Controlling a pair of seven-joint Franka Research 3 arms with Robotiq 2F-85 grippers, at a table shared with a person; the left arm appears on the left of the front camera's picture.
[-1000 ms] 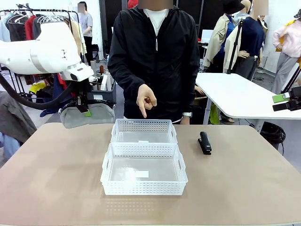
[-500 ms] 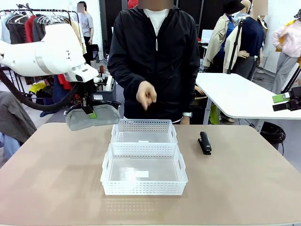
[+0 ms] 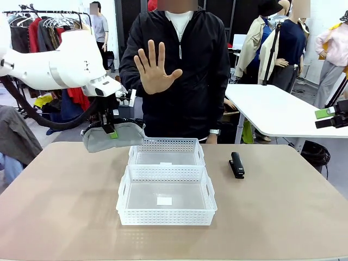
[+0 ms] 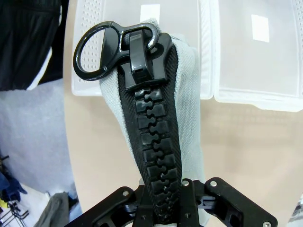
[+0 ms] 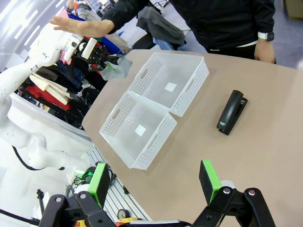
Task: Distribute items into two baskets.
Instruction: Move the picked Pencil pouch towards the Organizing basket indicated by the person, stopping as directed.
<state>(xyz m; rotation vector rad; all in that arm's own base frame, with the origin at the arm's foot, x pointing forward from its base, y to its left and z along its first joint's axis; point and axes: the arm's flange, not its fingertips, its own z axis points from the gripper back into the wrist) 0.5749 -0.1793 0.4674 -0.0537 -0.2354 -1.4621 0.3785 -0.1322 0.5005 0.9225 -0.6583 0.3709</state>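
Note:
My left gripper is shut on the top of the grey fabric bag, which hangs in the air just left of the far white basket. In the left wrist view the bag with its black zipper runs up from my gripper, over the table beside the far basket. The near basket touches the far one. The black stapler lies to their right. My right gripper hovers open at the far right edge; its gripper holds nothing, high above the baskets and stapler.
A person in a black jacket stands at the far edge with one hand raised, palm open, above the bag. The tan table has free room left, right and in front of the baskets. A white table stands behind on the right.
My left arm has carried the bag to the right, closer to the far basket. The person's hand went from pointing down to a raised open palm. The right arm stayed still.

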